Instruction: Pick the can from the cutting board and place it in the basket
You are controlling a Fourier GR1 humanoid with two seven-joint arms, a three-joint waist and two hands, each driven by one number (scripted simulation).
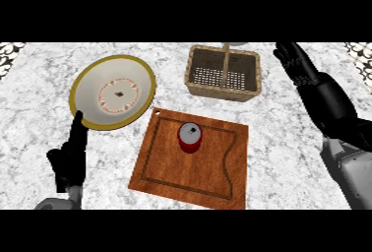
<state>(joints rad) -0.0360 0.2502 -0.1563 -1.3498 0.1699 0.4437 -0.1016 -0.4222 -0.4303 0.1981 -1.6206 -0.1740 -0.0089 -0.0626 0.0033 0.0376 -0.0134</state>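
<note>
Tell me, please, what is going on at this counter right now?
Nothing is being held yet. A red can stands upright on the wooden cutting board, and the wicker basket beyond it holds nothing that shows. The right hand is open, up at the far right beside the basket and well away from the can. The left hand rests open at the lower left, by the rim of a white plate with a yellow edge. The pick has not started.
</note>
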